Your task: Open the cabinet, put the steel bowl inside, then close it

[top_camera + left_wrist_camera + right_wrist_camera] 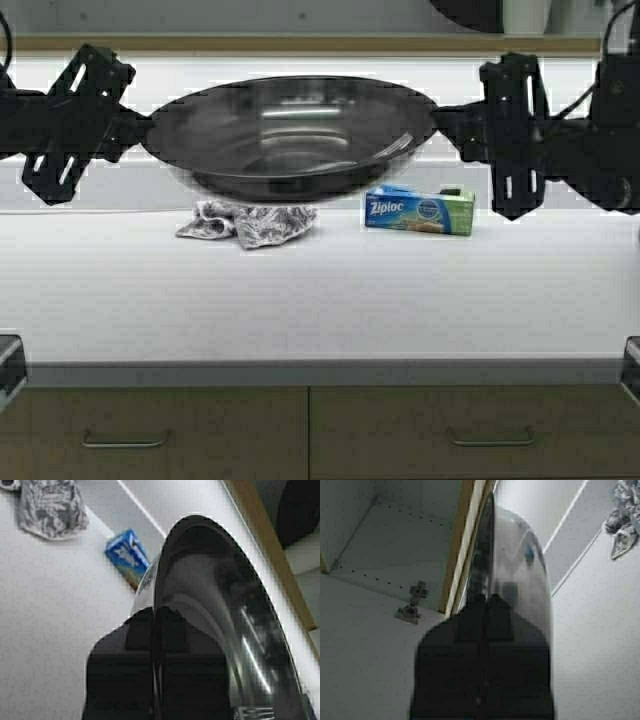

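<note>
The wide, shiny steel bowl hangs level above the white counter, held between both arms. My left gripper is shut on its left rim and my right gripper is shut on its right rim. The left wrist view shows the fingers pinching the rim of the steel bowl. In the right wrist view, beyond the steel bowl, lies the cabinet's pale grey interior with a hinge and a tan front edge. The cabinet's tan bottom edge runs just above the bowl in the high view.
A blue and green Ziploc box and a crumpled grey patterned cloth lie on the counter under the bowl. Tan drawers with bar handles sit below the counter's front edge.
</note>
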Tool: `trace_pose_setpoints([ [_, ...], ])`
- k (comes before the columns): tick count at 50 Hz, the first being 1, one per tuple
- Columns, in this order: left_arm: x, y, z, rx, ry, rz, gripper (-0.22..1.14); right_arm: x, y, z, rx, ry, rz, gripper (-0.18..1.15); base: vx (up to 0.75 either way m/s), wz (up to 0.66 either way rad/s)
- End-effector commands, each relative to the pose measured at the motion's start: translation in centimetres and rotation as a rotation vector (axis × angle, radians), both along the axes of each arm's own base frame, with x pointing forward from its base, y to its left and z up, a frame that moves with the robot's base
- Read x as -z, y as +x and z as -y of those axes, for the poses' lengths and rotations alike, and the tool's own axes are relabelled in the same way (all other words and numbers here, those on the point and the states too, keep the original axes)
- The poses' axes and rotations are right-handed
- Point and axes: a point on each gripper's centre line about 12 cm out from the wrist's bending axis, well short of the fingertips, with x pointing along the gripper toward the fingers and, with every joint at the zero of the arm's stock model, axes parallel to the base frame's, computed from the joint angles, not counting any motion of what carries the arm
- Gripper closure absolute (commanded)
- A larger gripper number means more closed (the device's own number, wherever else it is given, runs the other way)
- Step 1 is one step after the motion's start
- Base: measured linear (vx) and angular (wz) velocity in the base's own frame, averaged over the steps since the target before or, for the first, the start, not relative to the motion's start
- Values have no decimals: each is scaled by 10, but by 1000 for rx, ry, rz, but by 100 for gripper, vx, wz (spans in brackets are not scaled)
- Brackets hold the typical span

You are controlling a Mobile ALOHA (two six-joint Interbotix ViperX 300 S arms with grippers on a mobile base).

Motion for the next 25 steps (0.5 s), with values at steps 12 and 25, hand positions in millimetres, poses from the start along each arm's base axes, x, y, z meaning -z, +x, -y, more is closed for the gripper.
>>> trace_pose_setpoints([
  [12,-43,-8,11,41,-89,70,89,-48,2,-15,-44,10,54,90,0,0],
  [25,-73,-9,15,34,-91,87,89,-71,3,-17,-49,10,51,90,0,0],
])
